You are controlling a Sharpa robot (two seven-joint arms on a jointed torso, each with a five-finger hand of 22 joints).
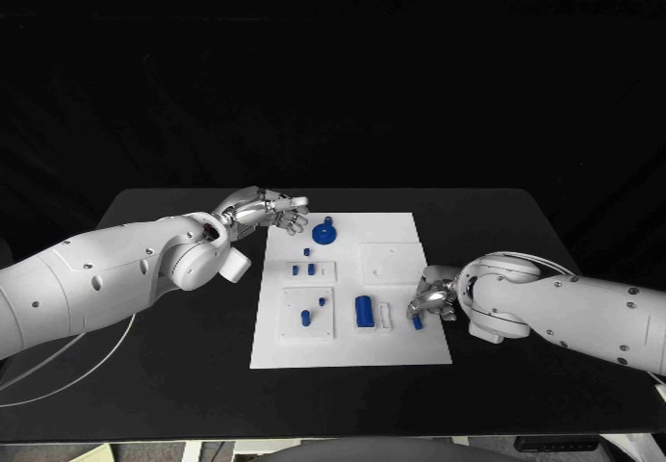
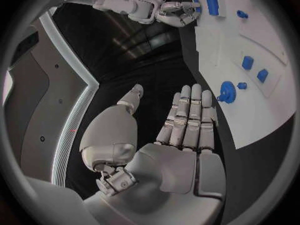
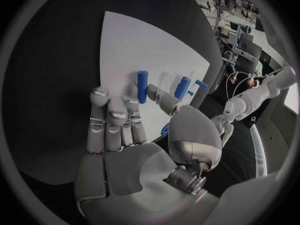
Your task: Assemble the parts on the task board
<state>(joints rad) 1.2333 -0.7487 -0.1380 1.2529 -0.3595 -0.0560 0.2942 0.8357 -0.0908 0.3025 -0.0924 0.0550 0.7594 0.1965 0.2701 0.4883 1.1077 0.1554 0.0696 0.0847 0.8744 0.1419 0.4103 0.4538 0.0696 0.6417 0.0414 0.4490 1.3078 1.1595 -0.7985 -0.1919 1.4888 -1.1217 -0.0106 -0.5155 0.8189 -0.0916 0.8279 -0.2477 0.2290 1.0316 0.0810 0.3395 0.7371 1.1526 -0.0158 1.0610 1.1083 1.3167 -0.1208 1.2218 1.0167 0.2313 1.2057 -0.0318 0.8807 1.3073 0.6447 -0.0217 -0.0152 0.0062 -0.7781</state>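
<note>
Task board (image 1: pixel 347 351) lies flat mid-table; near its front edge sit a blue cylinder (image 1: pixel 364 310) and a small blue peg (image 1: pixel 417 322), with the right hand (image 1: pixel 433 300) at the board's right edge closed on that peg, holding it between thumb and fingers in the right wrist view. Further back on the board: small blue pegs (image 1: pixel 311 268) in a raised white block, then a blue gear-like part (image 1: pixel 325 232) near the far edge. Left hand (image 1: pixel 267 212) hovers off the board's far-left corner, fingers straight and close together, thumb apart, empty.
</note>
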